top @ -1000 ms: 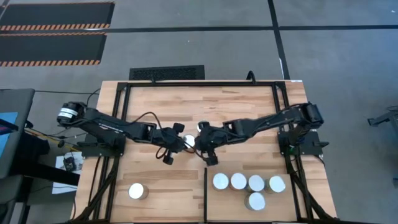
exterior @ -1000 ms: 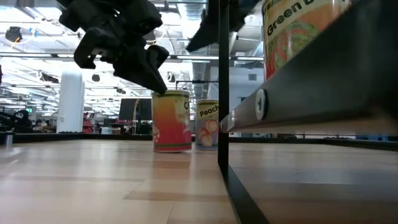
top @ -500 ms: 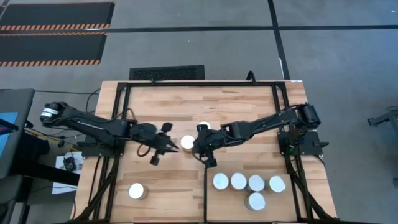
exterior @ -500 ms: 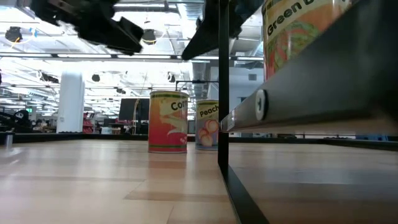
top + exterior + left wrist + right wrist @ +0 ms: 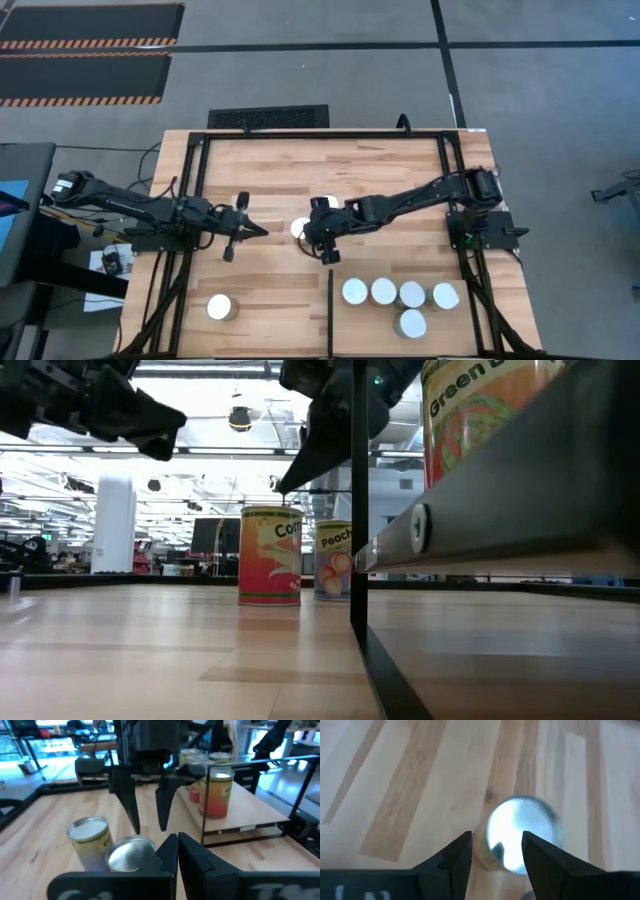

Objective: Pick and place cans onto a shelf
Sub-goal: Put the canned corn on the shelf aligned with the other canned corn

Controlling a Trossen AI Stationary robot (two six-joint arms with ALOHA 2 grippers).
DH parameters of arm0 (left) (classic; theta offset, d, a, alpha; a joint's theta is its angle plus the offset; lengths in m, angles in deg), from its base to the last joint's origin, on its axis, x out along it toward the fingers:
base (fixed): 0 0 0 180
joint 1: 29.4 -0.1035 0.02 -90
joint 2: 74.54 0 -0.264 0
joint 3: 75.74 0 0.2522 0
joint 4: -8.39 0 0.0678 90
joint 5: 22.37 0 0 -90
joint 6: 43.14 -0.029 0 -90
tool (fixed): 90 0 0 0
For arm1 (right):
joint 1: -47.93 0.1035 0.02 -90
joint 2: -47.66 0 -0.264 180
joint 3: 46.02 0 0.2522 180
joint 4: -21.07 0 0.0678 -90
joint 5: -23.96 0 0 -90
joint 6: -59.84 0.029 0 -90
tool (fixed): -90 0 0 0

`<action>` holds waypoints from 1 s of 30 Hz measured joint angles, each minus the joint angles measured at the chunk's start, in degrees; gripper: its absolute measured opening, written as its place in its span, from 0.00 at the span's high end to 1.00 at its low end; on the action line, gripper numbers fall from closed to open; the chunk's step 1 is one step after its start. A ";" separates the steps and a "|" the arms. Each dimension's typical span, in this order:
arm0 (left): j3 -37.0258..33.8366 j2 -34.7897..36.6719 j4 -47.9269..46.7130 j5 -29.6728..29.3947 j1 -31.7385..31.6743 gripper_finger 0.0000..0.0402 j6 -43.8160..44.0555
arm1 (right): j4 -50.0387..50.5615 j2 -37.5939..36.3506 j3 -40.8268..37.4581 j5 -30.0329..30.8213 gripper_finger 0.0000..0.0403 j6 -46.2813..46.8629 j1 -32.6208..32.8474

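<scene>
Hovering spread-fingered over the silver-topped, orange-labelled tin can (image 5: 299,229) at table centre, the right gripper (image 5: 314,243) lines up a grasp; the left gripper (image 5: 243,230), clenched empty, waits at nine o'clock.

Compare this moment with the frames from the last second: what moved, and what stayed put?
The left hand let go of the middle can, pulled back toward its own side and shut again. The right hand shifted over that can with its fingers spread wider, not gripping. The can beside it, the five cans on the shelf and the lone can stayed put.
</scene>
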 joint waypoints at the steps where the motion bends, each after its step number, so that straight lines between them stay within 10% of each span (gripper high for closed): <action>1: -0.34 0.60 -0.40 -0.33 0.00 1.00 0.00 | -0.44 0.00 0.02 -0.43 0.53 -0.06 -0.43; 21: -0.44 1.10 -1.58 -1.58 0.00 1.00 -2.10 | -0.52 3.48 0.22 -4.02 0.62 -4.84 -3.01; 30: -0.44 1.10 -1.58 -1.64 0.00 1.00 -2.58 | -0.13 3.48 0.20 -4.22 0.81 -5.81 -4.28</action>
